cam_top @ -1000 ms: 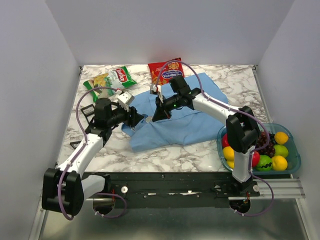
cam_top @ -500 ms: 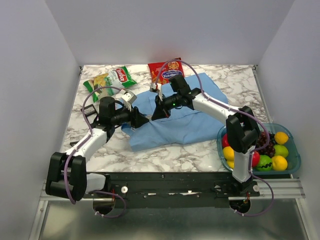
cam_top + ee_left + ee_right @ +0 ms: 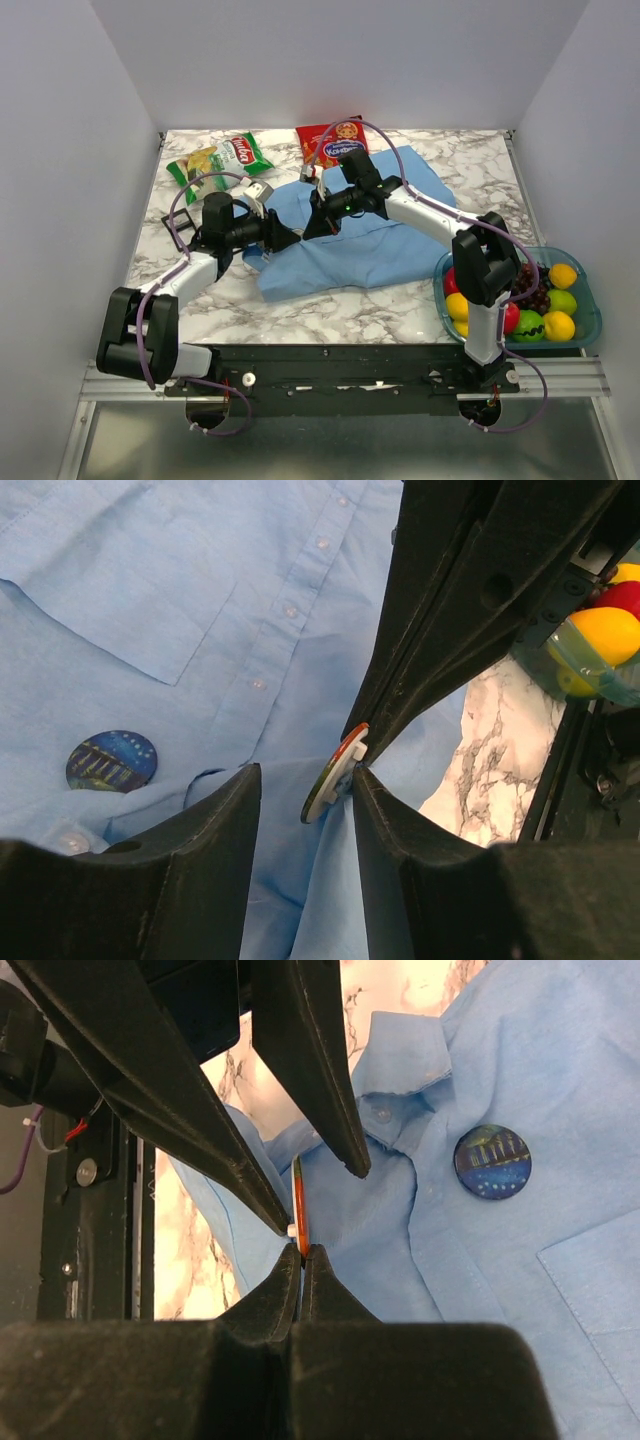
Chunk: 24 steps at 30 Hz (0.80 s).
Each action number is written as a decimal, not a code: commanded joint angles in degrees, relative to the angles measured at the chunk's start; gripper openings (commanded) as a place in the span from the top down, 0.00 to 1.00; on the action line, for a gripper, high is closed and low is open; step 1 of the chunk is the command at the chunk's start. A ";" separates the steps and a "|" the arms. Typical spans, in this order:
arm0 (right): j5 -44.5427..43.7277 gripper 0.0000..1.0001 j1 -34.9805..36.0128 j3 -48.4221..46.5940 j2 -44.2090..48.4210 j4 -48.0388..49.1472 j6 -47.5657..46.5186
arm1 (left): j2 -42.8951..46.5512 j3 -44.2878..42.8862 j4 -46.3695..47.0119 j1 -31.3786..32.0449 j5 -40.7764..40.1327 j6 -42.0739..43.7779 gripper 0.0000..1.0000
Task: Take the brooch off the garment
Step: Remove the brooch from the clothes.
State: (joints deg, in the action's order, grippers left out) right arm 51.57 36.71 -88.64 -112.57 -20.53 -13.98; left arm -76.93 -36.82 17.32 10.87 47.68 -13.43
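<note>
Blue shirt (image 3: 370, 250) w/ dark brooch (image 3: 110, 761) pinned on.
My R gripper (image 3: 302, 1252) clamped a thin disc (image 3: 335, 775) nr brooch; my L gripper (image 3: 305, 780) gaped apart.

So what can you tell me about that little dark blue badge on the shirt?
The badge is a small round disc, dark blue with a painted night scene and yellow specks, glossy. It lies flat on the light blue shirt, between collar and chest pocket, beside the button strip. Nothing but the cloth touches it.
</note>
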 commanded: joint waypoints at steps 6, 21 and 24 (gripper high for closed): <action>-0.51 0.99 0.29 0.40 2.01 1.99 0.71 | -1.82 -0.71 2.54 -0.15 -0.04 -2.56 0.55; 0.37 0.99 0.99 0.66 3.15 -0.56 -6.75 | -5.86 -3.87 -1.68 -0.77 -6.81 -7.40 0.62; 0.02 0.99 1.78 0.49 3.50 -1.52 -9.91 | -7.36 -5.10 -1.76 -0.94 -7.42 -9.42 0.63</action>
State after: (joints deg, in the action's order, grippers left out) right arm 48.90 36.69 -88.20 -112.42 -19.84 -18.79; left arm -81.82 -39.46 16.71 10.83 46.22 -20.56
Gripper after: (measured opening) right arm 0.018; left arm 0.381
